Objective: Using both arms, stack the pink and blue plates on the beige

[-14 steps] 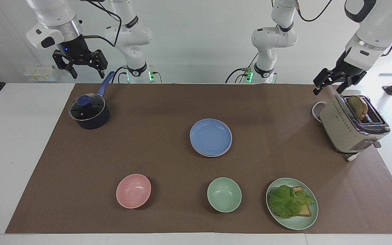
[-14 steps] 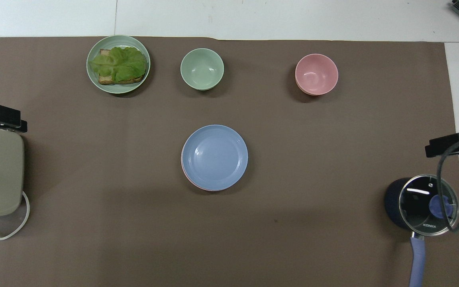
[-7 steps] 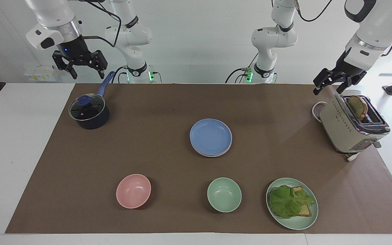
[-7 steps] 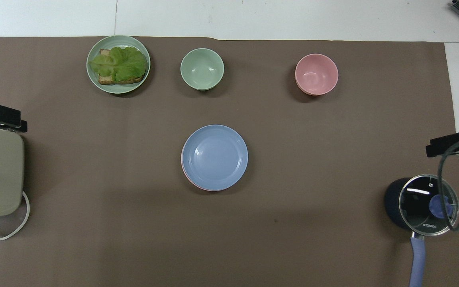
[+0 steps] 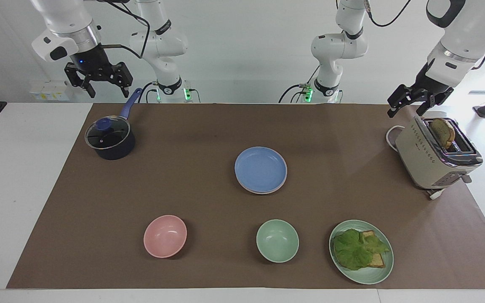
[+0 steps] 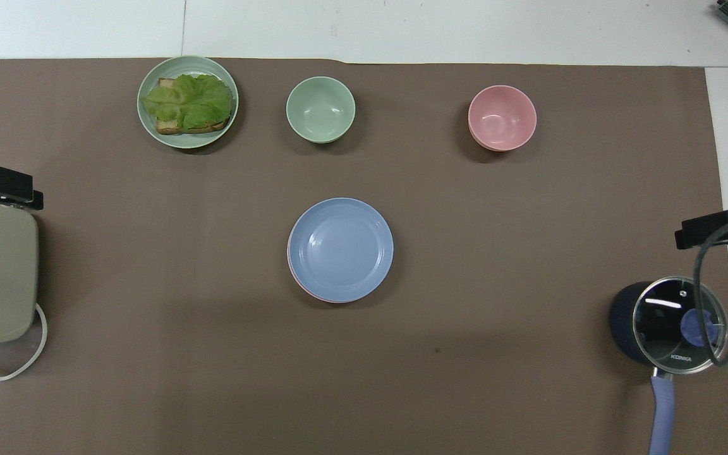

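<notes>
Plates static over the last second. No change: right gripper [image 5: 107,91] still above the saucepan [image 5: 110,141], jaws wide and empty. Left gripper [image 5: 406,112] hasn't budged over the toaster [image 5: 434,158], also wide, empty. Blue plate [image 5: 260,169] sits mid-table on top of the stack, with the pink plate's rim [image 6: 299,285] peeking out under it. Beige is presumably at the bottom (can't confirm, it's covered). Reads as stack done, arms parked.
</notes>
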Available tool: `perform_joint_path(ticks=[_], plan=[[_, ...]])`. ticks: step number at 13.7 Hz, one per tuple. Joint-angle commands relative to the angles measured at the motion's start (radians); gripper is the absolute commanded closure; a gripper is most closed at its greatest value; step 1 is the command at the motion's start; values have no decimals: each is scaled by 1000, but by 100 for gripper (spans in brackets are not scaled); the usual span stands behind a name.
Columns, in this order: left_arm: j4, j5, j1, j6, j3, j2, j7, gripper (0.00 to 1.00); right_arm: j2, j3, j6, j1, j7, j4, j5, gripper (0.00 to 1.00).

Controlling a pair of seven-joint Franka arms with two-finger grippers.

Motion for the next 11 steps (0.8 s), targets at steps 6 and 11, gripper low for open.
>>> perform_joint_path(ticks=[6,11], plan=[[-8,15,9,-5,-6,-7,6,0,6,-1,9,-9,-20,7,24,0],[-8,15,9,-5,-6,-7,6,0,6,-1,7,-9,-20,7,24,0]])
